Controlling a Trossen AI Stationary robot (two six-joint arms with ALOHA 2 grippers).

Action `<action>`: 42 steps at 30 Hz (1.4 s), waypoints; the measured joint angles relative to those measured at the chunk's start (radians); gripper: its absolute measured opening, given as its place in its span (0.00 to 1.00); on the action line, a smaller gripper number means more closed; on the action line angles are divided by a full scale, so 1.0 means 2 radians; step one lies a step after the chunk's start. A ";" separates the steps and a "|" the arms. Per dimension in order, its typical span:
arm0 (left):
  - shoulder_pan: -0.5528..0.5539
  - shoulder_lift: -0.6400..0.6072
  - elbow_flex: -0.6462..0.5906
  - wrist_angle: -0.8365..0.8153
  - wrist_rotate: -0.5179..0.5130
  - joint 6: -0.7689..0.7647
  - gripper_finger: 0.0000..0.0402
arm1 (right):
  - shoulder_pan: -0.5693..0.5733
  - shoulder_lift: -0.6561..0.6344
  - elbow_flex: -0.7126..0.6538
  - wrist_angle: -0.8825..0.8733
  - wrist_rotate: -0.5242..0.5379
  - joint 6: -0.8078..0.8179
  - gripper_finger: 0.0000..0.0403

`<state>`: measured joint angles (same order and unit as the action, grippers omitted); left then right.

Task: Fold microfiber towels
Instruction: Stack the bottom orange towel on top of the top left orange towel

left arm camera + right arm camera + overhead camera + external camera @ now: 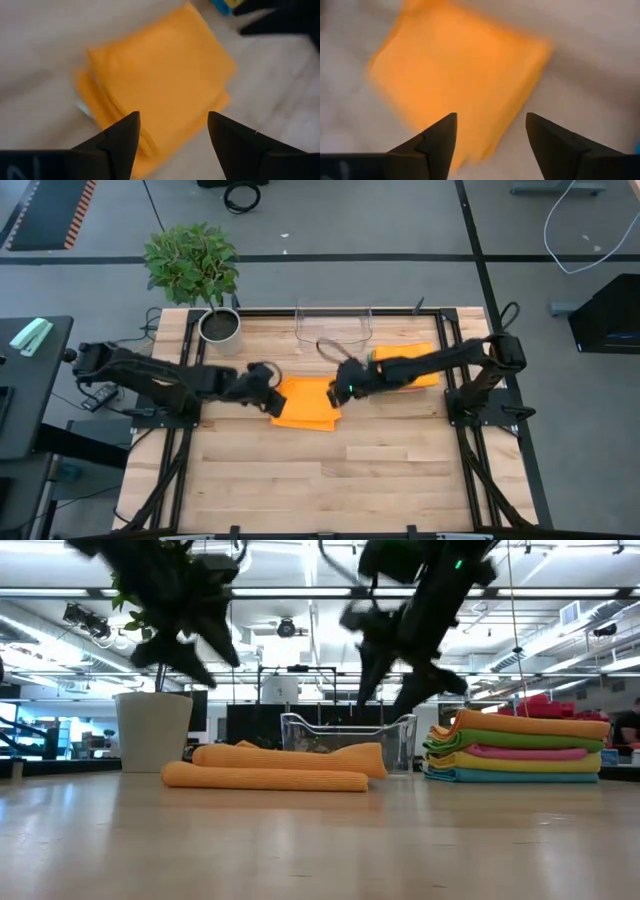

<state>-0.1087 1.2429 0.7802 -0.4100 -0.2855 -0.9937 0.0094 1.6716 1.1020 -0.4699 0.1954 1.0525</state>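
A folded orange towel (305,403) lies flat on the table's middle; it also shows in the low view (270,770), the left wrist view (160,85) and the right wrist view (460,80). A stack of folded towels (520,748), orange on top with green, yellow, pink and blue below, sits at the back right (415,365). My left gripper (268,385) hangs open above the towel's left edge (172,130). My right gripper (340,388) hangs open above the towel's right edge (490,130). Both are clear of the cloth.
A clear plastic bin (335,325) stands at the table's far edge, behind the towel. A potted plant (200,275) stands at the far left corner. The table's near half (330,480) is bare wood.
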 joint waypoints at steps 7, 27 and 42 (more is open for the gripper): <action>-0.031 0.003 -0.125 0.144 0.003 -0.116 0.55 | 0.073 0.014 -0.010 0.025 0.034 0.043 0.63; -0.038 0.085 -0.136 0.224 0.005 -0.123 0.50 | 0.070 0.048 -0.029 0.084 0.030 0.035 0.59; -0.027 0.005 -0.135 0.152 0.019 -0.113 0.51 | 0.072 0.048 -0.029 0.086 0.019 0.029 0.58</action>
<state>-0.1627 1.2528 0.5098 -0.1058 -0.2466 -1.2190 0.1528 1.7683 1.0431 -0.2970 0.2340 1.1103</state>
